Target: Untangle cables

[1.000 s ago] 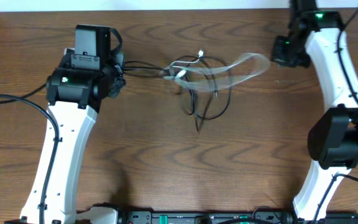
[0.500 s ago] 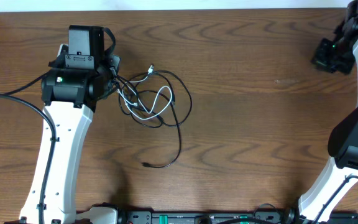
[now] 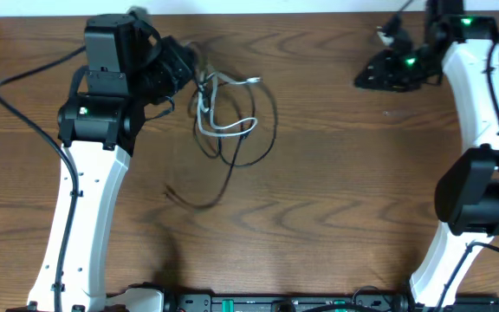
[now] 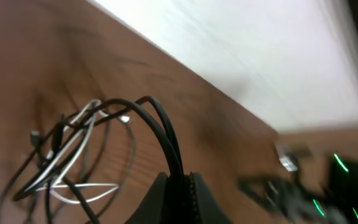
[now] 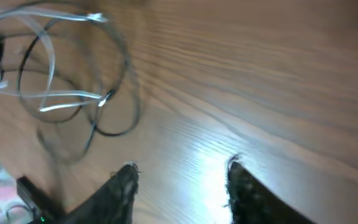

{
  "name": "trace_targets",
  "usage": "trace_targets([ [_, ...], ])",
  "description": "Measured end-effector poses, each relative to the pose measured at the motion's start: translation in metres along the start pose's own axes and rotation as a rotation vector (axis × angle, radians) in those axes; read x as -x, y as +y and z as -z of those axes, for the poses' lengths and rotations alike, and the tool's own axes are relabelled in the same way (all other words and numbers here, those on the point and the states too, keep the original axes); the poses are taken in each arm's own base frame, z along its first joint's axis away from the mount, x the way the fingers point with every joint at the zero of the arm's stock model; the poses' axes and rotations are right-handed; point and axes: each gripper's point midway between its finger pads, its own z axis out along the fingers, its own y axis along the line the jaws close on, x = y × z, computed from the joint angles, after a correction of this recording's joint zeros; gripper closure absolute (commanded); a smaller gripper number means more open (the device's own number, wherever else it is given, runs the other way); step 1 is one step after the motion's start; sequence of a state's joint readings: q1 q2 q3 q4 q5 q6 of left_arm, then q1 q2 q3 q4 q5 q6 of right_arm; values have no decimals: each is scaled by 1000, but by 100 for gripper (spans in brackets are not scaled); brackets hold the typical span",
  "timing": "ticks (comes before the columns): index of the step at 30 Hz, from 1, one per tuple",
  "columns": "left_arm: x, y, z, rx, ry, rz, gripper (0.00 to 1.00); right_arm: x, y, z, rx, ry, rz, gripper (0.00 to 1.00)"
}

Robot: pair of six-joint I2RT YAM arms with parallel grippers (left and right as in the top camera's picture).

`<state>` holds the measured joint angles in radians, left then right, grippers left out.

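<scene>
The long black cable (image 3: 254,143) and the shorter white cable (image 3: 223,128) hang tangled together from my left gripper (image 3: 183,69) at the table's far left. That gripper is shut on the black cable (image 4: 166,134), which arcs up out of its jaws (image 4: 180,186); the white cable (image 4: 73,146) loops through it to the left. My right gripper (image 3: 379,76) is at the far right, open and empty, well apart from the cables. Its fingers (image 5: 180,177) are spread over bare wood, with the black cable (image 5: 114,127) and the white cable (image 5: 67,102) blurred beyond them.
The wooden table (image 3: 336,191) ends at a white far edge behind both arms. A thick black robot wire (image 3: 20,82) loops at the far left. The left arm (image 3: 89,191) and the right arm (image 3: 483,130) reach in from the near edge.
My left gripper has lifted and swung towards the far edge, dragging the tangle with it; the black tail slid left. My right gripper moved back in from the far right.
</scene>
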<state>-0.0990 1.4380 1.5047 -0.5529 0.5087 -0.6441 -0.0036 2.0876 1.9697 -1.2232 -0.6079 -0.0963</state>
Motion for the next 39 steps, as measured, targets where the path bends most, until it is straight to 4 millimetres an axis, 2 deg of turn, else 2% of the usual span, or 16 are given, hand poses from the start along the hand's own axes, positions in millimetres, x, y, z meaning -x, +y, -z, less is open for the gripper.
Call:
trace_targets([
  [6,-27,-53,10,-307,162,-145,92,8,45,-16,116,-20,149,45],
  [9,-34,-66,16,-386,205,-153,93,9,65,-21,178,-28,211,45],
  [14,-32,-84,23,-472,218,-137,92,3,91,-30,235,-10,274,45],
  [18,-28,-91,27,-502,219,-108,92,-4,116,-41,269,10,335,44],
  [22,-29,-92,27,-505,231,-82,92,-2,129,-46,283,-1,380,44],
  [32,-37,-98,26,-513,263,-54,93,20,150,-42,366,-109,468,46],
  [36,-40,-100,26,-516,272,-51,93,21,161,-48,367,-117,497,49],
  [39,-40,-100,26,-517,271,-51,92,25,171,-56,339,-136,518,56],
])
